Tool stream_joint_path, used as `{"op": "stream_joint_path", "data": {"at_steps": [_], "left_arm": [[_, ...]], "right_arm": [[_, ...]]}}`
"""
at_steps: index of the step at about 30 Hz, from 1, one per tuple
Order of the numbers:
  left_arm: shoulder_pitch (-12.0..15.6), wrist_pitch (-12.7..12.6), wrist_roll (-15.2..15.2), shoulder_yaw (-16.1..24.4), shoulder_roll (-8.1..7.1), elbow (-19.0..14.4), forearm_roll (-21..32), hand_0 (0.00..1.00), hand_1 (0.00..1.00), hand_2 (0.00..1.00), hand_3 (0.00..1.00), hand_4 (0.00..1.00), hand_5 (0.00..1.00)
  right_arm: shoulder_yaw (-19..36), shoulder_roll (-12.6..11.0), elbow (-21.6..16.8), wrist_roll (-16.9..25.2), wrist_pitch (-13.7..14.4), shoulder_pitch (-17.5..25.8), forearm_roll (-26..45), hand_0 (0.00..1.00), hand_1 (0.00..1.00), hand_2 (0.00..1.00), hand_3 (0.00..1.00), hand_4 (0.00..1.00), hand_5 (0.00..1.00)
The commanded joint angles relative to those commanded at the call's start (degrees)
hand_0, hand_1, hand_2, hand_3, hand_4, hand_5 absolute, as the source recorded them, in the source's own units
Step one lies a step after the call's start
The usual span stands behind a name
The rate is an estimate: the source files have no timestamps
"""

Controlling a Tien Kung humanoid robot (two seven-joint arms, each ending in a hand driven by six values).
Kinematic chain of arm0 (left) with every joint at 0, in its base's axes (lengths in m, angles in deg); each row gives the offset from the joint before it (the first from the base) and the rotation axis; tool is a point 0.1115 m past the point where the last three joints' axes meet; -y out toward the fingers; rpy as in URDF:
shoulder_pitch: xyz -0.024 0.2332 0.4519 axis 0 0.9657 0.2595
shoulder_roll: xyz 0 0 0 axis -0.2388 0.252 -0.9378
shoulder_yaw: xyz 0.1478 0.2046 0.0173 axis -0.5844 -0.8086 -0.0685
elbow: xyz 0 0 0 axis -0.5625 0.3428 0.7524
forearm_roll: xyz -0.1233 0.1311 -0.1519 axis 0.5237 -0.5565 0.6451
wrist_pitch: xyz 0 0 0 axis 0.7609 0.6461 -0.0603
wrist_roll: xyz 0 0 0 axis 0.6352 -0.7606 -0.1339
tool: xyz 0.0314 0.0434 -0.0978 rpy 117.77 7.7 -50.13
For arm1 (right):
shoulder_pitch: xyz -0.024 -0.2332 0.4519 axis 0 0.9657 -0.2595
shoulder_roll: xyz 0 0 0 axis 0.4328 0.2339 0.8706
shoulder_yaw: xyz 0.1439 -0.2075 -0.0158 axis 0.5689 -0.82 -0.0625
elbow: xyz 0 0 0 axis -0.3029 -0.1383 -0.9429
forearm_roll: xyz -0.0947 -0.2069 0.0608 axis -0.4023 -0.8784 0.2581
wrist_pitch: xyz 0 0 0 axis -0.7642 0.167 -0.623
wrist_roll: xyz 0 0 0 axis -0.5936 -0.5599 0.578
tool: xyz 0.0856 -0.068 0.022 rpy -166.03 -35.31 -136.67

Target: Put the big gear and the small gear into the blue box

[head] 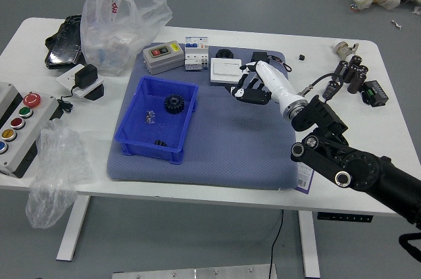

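Note:
My right hand (242, 84) reaches in from the right, back of the hand up, over the mat just in front of the white square box. Its dark fingers point left and are partly curled in, with no object seen between them. To its left stands the blue box (123, 119). Inside it lie a larger black toothed gear (174, 103) near the back right, a small black gear-like piece (160, 143) near the front and a small shiny piece (150, 117). Another black round piece (225, 53) sits behind the white box. The left arm is out of view.
Behind the blue box are a grey device (164, 57) and a white module (197, 53). The white square box (226, 71) is beside them. A button panel (25, 124) and plastic bags (120, 25) are at the left; dark cylinders (355, 75) stand at the right.

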Motion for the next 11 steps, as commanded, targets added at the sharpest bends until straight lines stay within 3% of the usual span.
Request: {"op": "stream_joint_path", "data": {"at_steps": [11], "left_arm": [[-0.24, -0.05, 0.79, 1.12, -0.17, -0.19, -1.26, 0.664, 0.617, 0.607, 0.755, 0.745, 0.649]], "right_arm": [[-11.77, 4.37, 9.51, -2.93, -3.25, -10.02, 2.85, 0.343, 0.44, 0.847, 0.32, 0.79, 0.487]]}}
